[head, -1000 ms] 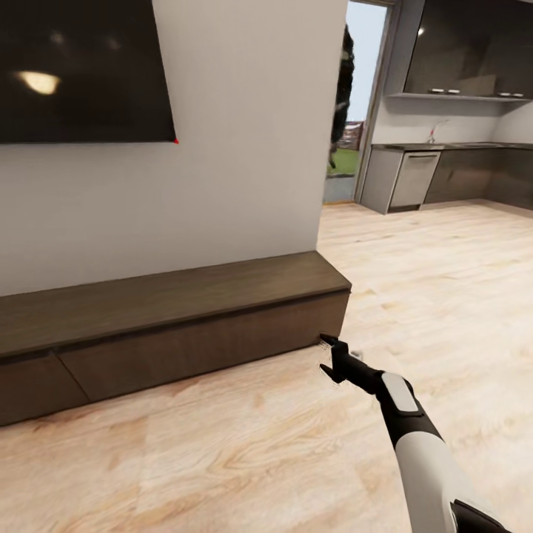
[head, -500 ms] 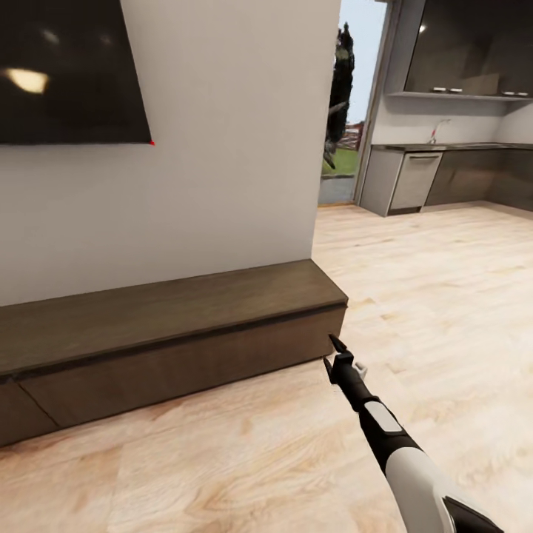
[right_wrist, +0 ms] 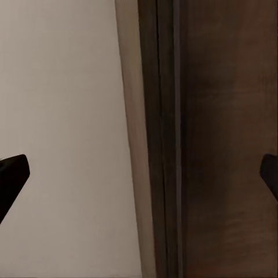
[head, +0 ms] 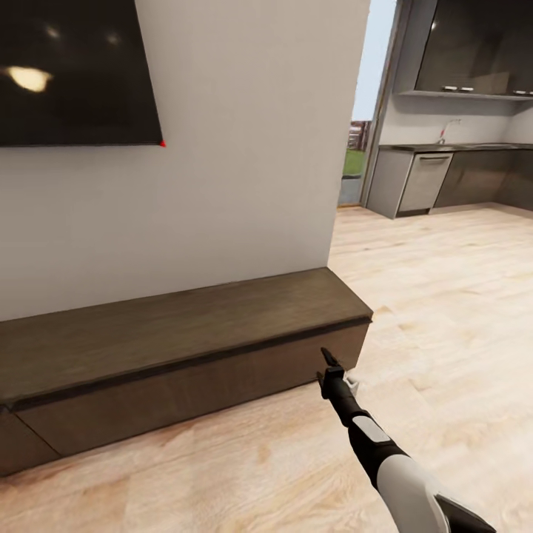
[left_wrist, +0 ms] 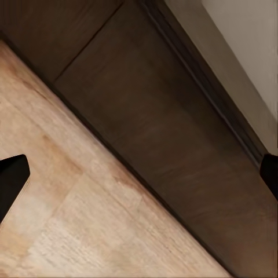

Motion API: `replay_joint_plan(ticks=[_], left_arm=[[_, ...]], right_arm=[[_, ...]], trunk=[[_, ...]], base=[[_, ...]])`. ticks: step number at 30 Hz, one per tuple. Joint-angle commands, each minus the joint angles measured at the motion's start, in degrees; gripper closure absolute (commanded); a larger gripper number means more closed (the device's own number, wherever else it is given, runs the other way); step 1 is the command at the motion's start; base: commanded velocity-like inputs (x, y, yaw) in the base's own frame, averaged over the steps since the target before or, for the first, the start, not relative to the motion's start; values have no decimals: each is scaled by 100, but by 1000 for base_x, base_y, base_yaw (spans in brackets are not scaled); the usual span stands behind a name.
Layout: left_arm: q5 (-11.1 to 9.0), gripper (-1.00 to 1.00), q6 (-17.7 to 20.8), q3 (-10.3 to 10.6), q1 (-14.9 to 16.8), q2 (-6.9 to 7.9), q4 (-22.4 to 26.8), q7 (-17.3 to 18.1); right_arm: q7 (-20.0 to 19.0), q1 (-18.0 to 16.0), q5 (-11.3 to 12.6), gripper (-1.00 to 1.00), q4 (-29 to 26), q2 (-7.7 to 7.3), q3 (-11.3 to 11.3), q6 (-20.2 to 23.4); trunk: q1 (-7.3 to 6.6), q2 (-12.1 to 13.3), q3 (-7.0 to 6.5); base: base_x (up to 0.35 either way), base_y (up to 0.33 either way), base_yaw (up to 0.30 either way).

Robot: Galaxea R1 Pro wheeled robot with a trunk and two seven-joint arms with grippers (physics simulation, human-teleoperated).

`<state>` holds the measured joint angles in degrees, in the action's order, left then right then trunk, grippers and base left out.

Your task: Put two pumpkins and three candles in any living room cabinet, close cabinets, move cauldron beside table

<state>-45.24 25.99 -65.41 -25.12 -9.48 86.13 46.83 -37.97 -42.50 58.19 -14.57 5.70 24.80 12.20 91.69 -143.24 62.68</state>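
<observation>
While the cabinet (head: 185, 355) runs closed across the lower left, the right gripper (head: 326, 368) at lower centre hangs beside it, jaws wide apart, empty.

We stand in a home's living room, dark wall-mounted television (head: 78, 70) above us, long low dark-brown cabinet (head: 185, 348) along the wall, pale wood floor (head: 444, 296), open kitchen with grey cupboards (head: 474, 44) and counter (head: 451, 147) beyond

The cabinet (head: 185, 363) stands against the wall (head: 244, 148), below the television (head: 74, 70).
</observation>
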Motion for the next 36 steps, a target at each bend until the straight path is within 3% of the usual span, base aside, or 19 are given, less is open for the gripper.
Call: replay_joint_plan(ticks=[1, 4, 6, 9, 10, 12, 15, 17, 20, 23, 27, 28, 30, 36], left_arm=[[-40, -100, 62, -4, 0, -3, -16, 2], [-52, -100, 253, -4, -13, 2, -17, 2], [-60, -100, 643, -84, -25, 7, 8, 4], [-55, -100, 1104, -414, -35, 7, 32, 11], [-43, -100, 1375, -688, -43, 16, 54, 58], [-44, -100, 1415, -720, -44, 32, 66, 69], [-37, -100, 1480, -754, -44, 31, 152, 72], [-55, -100, 1536, -767, -41, 32, 204, 74], [-65, -100, 1845, -789, -36, 50, 442, 43], [-82, -100, 2019, -823, -9, 90, 508, -14], [-323, -100, 2353, -893, 160, 222, 539, -170], [-461, -100, 2607, -951, 277, 316, 556, -427], [-537, -100, 2752, -1056, 344, 369, 572, -603], [-825, -100, 2941, -1317, 561, 471, 593, -768]], right_arm=[[-13, -3, 47, -100, 12, 12, 15, 37], [-47, -4, -11, -100, 8, 21, 10, 16], [-231, -4, -47, -100, 3, 24, 9, 7], [-592, -4, -69, -100, 0, 25, 8, 3], [-106, -86, -100, -100, 2, 27, -5, 69], [577, -198, -166, -100, -68, 27, -95, 117], [1255, -312, -220, -100, -183, 39, -209, 138], [1358, -338, -230, -100, -227, 39, -242, 152], [869, -377, -216, -100, -217, 23, -269, 175], [619, -390, -199, -100, -205, 37, -263, 172], [336, -407, -170, -100, -237, 70, -257, 141], [79, -409, -160, -100, -241, 74, -255, 137], [-315, -409, -151, -100, -245, 69, -256, 142], [-777, -409, -149, -100, -217, 62, -257, 166]], trunk=[[1, -2, 4], [1, -2, 4], [1, -2, 4], [6, -4, 48], [9, -6, 70], [14, -8, 115], [22, -12, 181], [27, -15, 225], [34, -19, 292], [42, -23, 358], [52, -28, 447], [55, -30, 469], [60, -32, 513], [76, -40, 646]], base=[[103, 165, 0], [54, 86, 0], [24, 39, 0], [11, 18, 0], [2, 3, 0], [1, 2, 0], [0, 0, 0], [0, 0, 0], [0, 0, 0], [0, 0, 0], [0, 0, 0], [0, 0, 0], [0, 0, 0], [0, 0, 0]])
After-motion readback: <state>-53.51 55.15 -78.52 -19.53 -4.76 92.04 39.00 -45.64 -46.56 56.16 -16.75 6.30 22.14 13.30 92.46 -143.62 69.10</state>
